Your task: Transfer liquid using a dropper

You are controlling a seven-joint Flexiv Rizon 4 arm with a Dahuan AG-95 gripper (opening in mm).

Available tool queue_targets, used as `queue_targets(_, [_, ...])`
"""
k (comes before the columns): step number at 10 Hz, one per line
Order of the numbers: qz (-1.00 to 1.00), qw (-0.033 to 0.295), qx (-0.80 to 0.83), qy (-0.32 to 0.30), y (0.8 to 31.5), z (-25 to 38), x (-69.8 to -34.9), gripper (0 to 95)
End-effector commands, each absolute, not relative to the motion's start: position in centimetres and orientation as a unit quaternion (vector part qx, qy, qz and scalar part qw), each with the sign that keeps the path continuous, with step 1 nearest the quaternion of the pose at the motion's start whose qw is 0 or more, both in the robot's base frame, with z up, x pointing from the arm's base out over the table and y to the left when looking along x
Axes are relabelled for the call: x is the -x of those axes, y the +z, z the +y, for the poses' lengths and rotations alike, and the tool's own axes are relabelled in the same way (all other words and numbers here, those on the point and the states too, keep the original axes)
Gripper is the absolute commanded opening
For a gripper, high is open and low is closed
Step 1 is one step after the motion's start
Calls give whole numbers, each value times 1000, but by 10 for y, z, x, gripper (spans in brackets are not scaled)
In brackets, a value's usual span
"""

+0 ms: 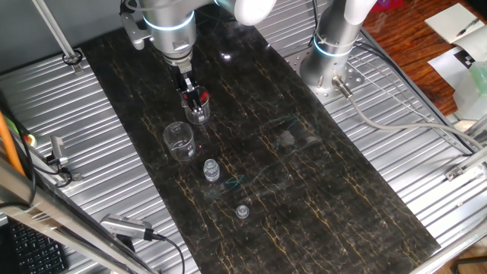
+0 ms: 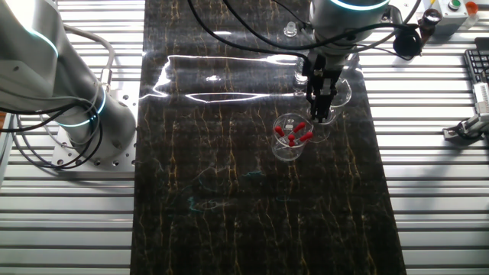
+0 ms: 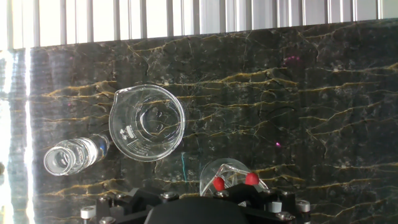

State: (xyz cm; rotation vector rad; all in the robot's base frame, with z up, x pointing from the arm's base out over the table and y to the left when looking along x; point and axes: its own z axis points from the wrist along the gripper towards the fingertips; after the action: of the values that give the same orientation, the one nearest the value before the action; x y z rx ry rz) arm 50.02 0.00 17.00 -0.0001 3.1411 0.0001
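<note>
My gripper (image 1: 190, 90) hangs fingers down right over the small clear beaker with red at its top (image 1: 198, 106). It also shows in the other fixed view (image 2: 320, 113), just behind that beaker (image 2: 293, 137). The fingers are wide open. I cannot make out a slim dropper between them, but several stand in the beaker. In the hand view the small beaker (image 3: 233, 180) sits at the bottom edge against the gripper body, and the fingertips are hidden.
A larger empty beaker (image 1: 179, 141) (image 3: 147, 122) stands nearer the front. Beyond it stand a ribbed vial (image 1: 211, 170) (image 3: 68, 155) and a small clear cap (image 1: 242, 211). A second arm's base (image 1: 331, 53) is at the back right. Ribbed metal borders the dark mat.
</note>
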Motion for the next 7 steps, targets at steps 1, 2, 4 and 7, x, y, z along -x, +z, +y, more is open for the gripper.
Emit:
queue_targets(1, [1000, 0, 0, 0, 170, 0, -500, 950])
queue_targets(2, [998, -2, 56, 29, 170, 0, -500, 0])
queue_targets(4, [998, -2, 55, 29, 170, 0, -500, 0])
queue_targets(7, [998, -3, 56, 29, 170, 0, -500, 0])
